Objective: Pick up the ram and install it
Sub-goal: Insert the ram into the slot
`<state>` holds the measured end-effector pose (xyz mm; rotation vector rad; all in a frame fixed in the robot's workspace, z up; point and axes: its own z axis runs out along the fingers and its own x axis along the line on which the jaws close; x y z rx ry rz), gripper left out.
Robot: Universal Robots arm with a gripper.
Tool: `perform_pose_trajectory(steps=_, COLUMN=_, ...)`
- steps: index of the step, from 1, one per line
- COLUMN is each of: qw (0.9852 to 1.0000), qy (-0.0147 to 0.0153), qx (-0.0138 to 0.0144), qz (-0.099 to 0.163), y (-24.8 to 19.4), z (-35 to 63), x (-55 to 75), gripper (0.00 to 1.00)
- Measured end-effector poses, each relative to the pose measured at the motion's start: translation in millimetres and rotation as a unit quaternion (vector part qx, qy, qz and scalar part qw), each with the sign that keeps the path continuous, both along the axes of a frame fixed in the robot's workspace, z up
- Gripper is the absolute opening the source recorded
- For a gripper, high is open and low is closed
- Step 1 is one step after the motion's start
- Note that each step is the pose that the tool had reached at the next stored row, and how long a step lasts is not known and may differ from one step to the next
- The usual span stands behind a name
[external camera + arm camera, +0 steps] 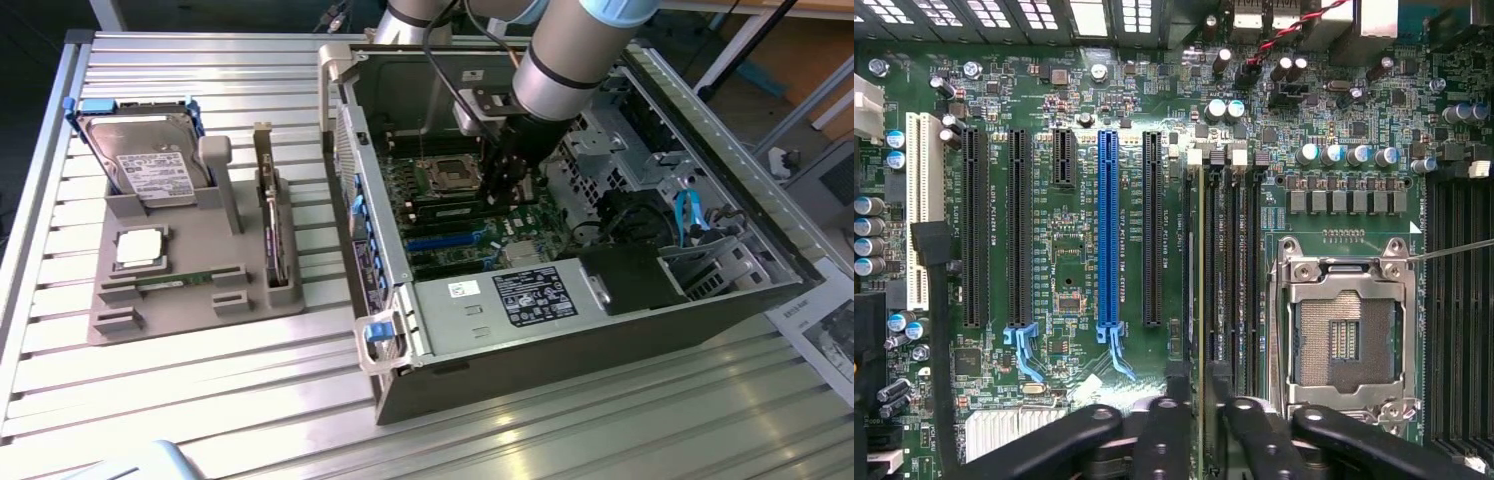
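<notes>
Looking down over the motherboard (pixel 1079 262), we see the ram (pixel 1201 260) standing edge-on in a memory slot, between the black expansion slots and the open processor socket (pixel 1346 340). Our gripper (pixel 1201 425) straddles one end of it inside the computer case (pixel 461 325), fingers (pixel 1166 430) parted (a thin gap shows on each side), gripping nothing.

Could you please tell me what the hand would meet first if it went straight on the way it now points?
Most likely the ram, standing edge-on straight ahead of the hand; how close they are is unclear.
</notes>
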<state>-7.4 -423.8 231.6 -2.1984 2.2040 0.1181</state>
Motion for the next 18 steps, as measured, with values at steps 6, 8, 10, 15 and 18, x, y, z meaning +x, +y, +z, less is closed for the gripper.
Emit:
perform_pose_trajectory(steps=6, qw=1.0000, qy=0.0000, qx=-0.0001, qz=0.000, y=0.0, z=0.3, x=0.0, gripper=0.26)
perform_pose_trajectory(steps=8, qw=1.0000, qy=0.0001, qx=-0.0003, qz=0.000, y=0.0, z=4.2, x=0.0, gripper=0.26)
perform_pose_trajectory(steps=10, qw=1.0000, qy=0.0001, qx=-0.0007, qz=0.000, y=0.0, z=9.7, x=0.0, gripper=0.26)
perform_pose_trajectory(steps=15, qw=1.0000, qy=0.0000, qx=-0.0014, qz=0.000, y=0.1, z=26.2, x=0.0, gripper=0.26)
perform_pose_trajectory(steps=18, qw=1.0000, qy=0.0000, qx=-0.0029, qz=0.000, y=0.3, z=31.7, x=0.0, gripper=0.26)
